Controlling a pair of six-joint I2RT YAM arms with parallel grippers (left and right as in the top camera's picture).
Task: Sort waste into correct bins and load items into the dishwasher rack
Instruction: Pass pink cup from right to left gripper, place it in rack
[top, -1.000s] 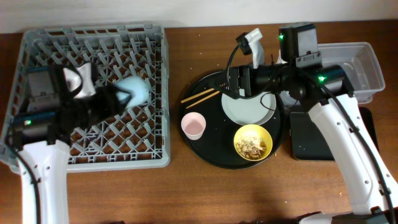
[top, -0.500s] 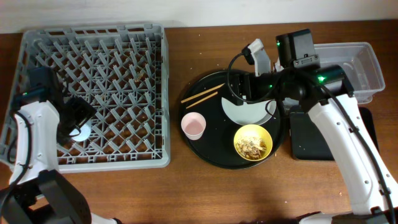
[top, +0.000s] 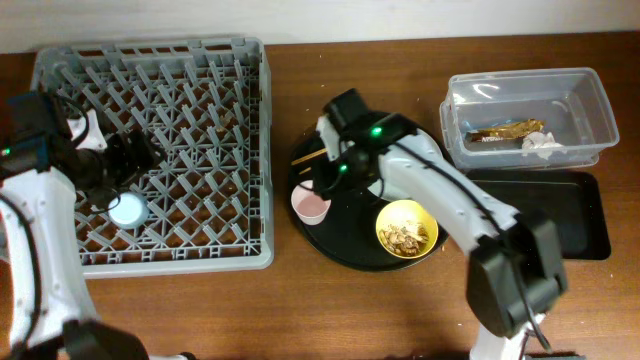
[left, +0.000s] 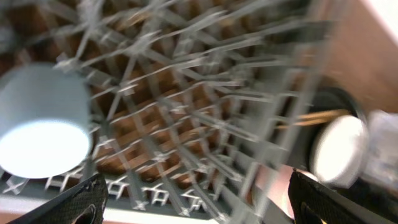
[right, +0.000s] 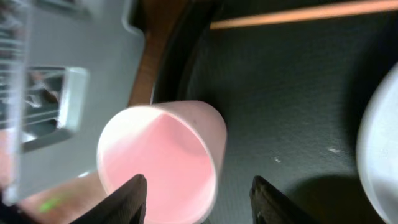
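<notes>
The grey dishwasher rack (top: 240, 120) fills the left. The small blue cup (top: 128, 209) stands mouth down in its front left; it also shows in the left wrist view (left: 43, 127). My left gripper (top: 128, 165) (left: 199, 205) is open and empty just above the rack, beside that cup. My right gripper (top: 322, 182) (right: 204, 202) is open over the pink cup (top: 311, 203) (right: 161, 162), with the cup's right wall between the fingers. The chopsticks (top: 310, 157) (right: 298, 14) and the yellow bowl (top: 407, 228) of food scraps sit on the round tray. The plate's edge (right: 382, 155) shows at the right.
The round black tray (top: 340, 250) lies in the middle. The clear tub (top: 590, 95) at the back right holds the brown-gold wrapper (top: 505, 131) and the white napkin (top: 543, 146). The shallow black tray (top: 540, 212) lies in front of the tub.
The blue cup went from mid-rack to the rack's front left, and my left gripper has let it go. My right arm swung left from the plate to the pink cup.
</notes>
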